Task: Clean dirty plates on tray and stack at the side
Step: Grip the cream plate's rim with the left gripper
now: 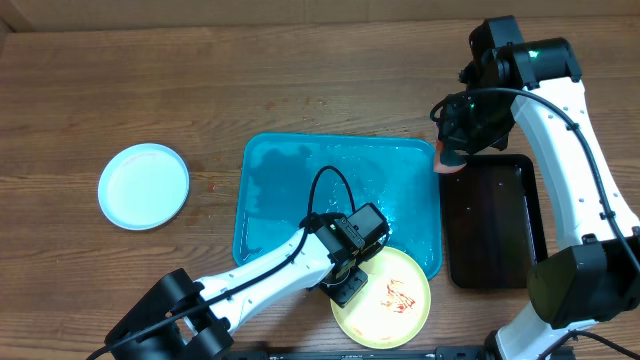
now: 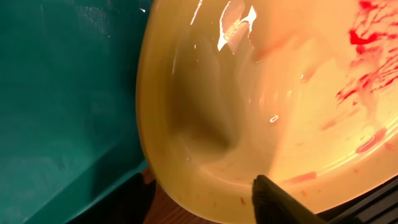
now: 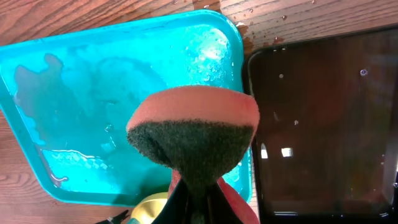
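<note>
Two plates (image 1: 143, 186) (image 1: 398, 300), two trays (image 1: 280, 190) (image 1: 495, 225), perhaps one sponge (image 3: 193, 121).

Most of the tray (image 1: 290, 190) lay open; the yellow plate (image 1: 395, 300) and left end effector (image 1: 347, 283) blocked its near right corner, the sponge (image 1: 447, 163) its far one.

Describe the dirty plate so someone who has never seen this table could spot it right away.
Find the big turquoise tray in the middle of the wooden table. A pale yellow plate overlaps its near right corner. Unlike the clean light blue plate far to the left, it has red sauce smears.
</note>
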`<state>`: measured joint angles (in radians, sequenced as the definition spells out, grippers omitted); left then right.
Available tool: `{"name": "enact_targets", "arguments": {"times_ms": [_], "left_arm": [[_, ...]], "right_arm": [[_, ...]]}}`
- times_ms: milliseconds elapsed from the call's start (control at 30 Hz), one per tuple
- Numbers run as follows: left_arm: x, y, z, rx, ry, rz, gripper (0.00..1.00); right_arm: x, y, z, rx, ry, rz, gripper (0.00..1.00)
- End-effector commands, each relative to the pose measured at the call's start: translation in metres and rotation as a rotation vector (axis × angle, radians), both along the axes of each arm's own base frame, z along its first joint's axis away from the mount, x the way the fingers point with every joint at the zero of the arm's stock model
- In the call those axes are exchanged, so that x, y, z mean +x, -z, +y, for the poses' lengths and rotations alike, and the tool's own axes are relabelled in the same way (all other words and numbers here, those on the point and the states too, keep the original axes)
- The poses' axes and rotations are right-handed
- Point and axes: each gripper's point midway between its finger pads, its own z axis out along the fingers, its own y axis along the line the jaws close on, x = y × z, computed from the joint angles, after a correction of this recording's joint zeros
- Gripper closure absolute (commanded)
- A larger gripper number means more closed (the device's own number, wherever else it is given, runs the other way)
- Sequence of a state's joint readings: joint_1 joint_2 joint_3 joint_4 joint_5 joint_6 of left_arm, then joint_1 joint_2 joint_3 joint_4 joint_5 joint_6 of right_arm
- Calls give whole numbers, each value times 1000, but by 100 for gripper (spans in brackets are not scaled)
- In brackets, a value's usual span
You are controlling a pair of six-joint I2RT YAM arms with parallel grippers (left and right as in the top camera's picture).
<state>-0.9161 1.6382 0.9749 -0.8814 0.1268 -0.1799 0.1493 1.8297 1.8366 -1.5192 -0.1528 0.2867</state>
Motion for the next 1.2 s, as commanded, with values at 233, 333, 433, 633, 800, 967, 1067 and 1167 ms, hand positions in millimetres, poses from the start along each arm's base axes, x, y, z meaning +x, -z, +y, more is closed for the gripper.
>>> {"name": "enact_targets", "arguments": {"times_ms": [233,333,433,633,800,967,1067,1167], "left_arm": [[-7,19,13,49,-62,34,48],[-5,21,11,38,-67,27,50],[-2,21,8,22,-69,15,58],[0,24,5,12,-67,17,52],[-2,32,7,35,-67,35,68],[-1,38,10,47,-75,50,96],[-1,37,7,32,-71,53,96],[12,35,16,93,-168,-9,96]], "right_arm": [[3,-8,-1,9,-2,-28,96],[3,-8,-1,9,-2,-28,96],[3,-8,-1,9,-2,-28,96],[3,-8,-1,9,-2,-27,96],[3,-8,-1,9,-2,-27,96],[3,-8,-1,9,-2,-26,96],[3,-8,-1,9,-1,-26,96],[3,-8,-1,9,-1,-26,96]]}}
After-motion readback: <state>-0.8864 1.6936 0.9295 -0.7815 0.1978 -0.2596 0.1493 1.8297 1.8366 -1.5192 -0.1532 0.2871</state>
